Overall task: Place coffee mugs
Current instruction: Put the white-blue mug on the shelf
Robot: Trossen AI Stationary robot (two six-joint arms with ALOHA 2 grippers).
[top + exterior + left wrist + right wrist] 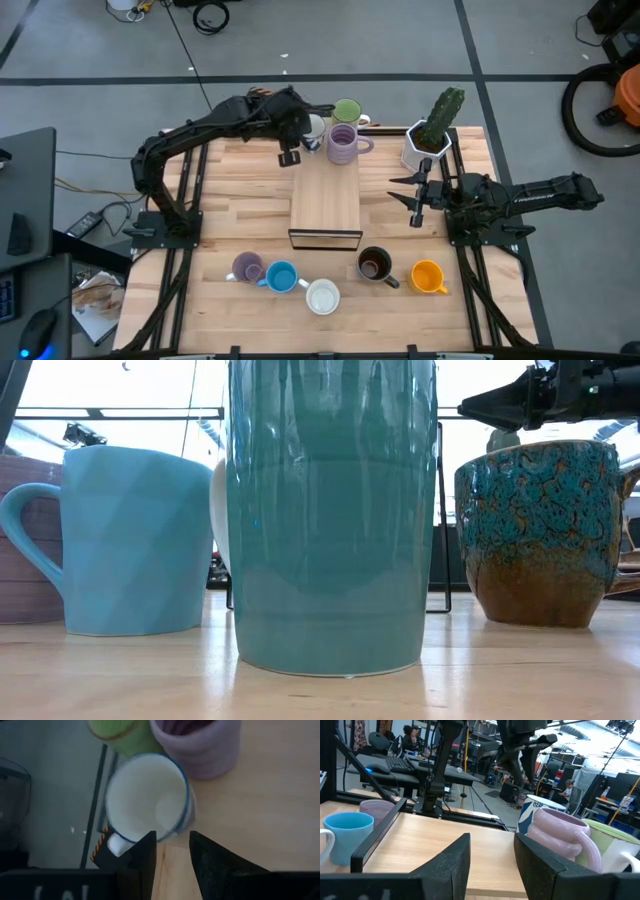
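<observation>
A cactus (pixel 443 108) stands in a white hexagonal pot (pixel 420 150) near the far right corner of the wooden worktop (pixel 240 220). A pale wooden shelf stands at the worktop's middle.

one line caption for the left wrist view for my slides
Left gripper open beside a white mug, with a lilac mug and a green mug clustered behind it.

Green mug (pixel 347 110), lilac mug (pixel 343 144) and white mug (pixel 314 127) stand upright, clustered at my far edge; lilac, blue, white, brown, orange mugs line the near edge
</observation>
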